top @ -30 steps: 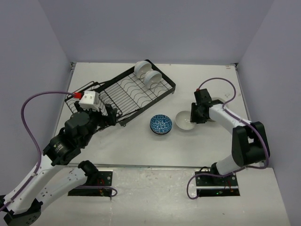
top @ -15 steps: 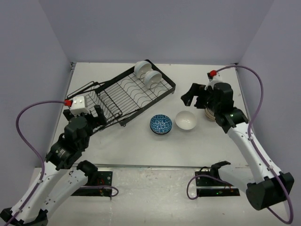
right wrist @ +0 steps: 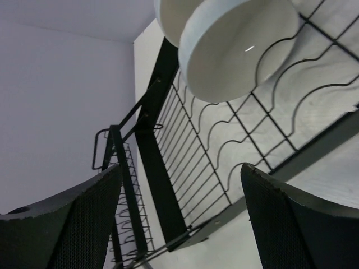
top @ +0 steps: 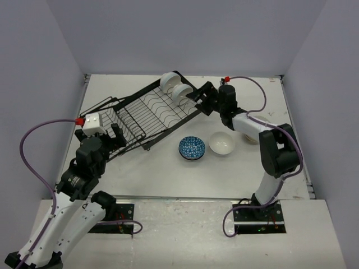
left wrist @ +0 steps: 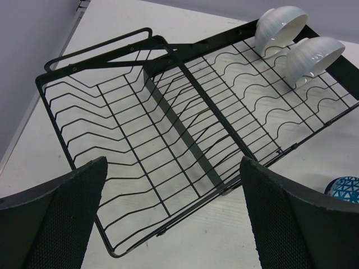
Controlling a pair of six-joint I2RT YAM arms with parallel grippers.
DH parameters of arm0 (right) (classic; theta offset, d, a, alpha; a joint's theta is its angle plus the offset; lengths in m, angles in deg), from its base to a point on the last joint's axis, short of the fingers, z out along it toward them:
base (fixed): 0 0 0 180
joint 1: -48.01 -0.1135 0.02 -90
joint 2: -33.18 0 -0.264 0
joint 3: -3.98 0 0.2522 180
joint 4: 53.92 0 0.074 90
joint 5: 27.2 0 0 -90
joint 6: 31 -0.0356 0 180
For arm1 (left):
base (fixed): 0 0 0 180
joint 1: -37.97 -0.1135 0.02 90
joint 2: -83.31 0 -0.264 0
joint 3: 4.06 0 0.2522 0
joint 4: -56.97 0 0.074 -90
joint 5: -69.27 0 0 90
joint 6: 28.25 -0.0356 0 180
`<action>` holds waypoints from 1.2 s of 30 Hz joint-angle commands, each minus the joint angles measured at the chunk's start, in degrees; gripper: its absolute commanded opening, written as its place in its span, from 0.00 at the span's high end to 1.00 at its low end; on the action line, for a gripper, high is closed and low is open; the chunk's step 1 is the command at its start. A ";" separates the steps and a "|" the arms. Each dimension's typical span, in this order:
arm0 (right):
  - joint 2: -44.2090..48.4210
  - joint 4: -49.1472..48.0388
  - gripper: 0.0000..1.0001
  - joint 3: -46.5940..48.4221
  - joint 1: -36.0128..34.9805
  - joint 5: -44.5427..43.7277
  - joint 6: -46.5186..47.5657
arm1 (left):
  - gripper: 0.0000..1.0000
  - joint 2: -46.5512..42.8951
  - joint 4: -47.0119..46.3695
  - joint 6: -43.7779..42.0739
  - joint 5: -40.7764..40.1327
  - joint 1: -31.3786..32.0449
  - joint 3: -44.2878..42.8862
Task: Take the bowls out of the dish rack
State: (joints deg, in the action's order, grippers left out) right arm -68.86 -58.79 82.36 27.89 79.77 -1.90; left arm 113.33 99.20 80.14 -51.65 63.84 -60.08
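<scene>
The black wire dish rack [top: 147, 112] lies diagonally on the table. Two white bowls [top: 169, 82] [top: 181, 93] stand on edge at its far end. They also show in the left wrist view [left wrist: 280, 25] [left wrist: 314, 55], and the nearer one [right wrist: 241, 45] fills the top of the right wrist view. A blue-patterned bowl [top: 192, 147] and a white bowl [top: 222, 143] sit on the table. My right gripper [top: 201, 96] is open and empty, beside the rack's far end, close to the two bowls. My left gripper [top: 114, 140] is open and empty at the rack's near end [left wrist: 168, 129].
A stack of beige bowls [top: 252, 133] sits right of the white bowl, partly hidden by my right arm. The blue bowl's edge [left wrist: 345, 188] shows at the right of the left wrist view. Grey walls close in the table on three sides.
My right arm has left the white bowl on the table and swung left to the rack's far end. My left gripper has drawn back a little from the rack's near end.
</scene>
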 commanded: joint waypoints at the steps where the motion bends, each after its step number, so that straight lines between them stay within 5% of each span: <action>1: -2.96 -4.91 0.15 7.61 -2.38 -6.87 -7.28 | 0.00 1.09 -3.33 -1.34 3.05 -0.90 0.25; 9: -16.59 -8.17 0.25 15.00 -2.20 -3.00 -18.80 | 0.00 -0.14 -3.59 -1.69 4.29 -1.08 0.69; 25: -27.77 -2.73 0.36 29.50 -2.20 -2.56 -18.72 | 0.00 -0.49 -4.39 -2.40 8.59 -1.35 1.13; 34: -28.57 -7.99 0.62 27.59 -2.29 -2.82 -21.27 | 0.00 -1.28 -4.65 -2.66 9.56 -1.35 1.22; 36: -28.57 -12.55 0.74 26.18 -2.38 -2.91 -23.02 | 0.00 -1.46 -4.74 -2.75 9.65 -1.35 1.22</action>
State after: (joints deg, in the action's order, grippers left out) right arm -97.58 -64.43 109.57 25.62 77.30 -22.01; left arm 112.46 97.06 78.63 -42.99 63.06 -59.16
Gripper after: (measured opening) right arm 0.292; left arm 0.997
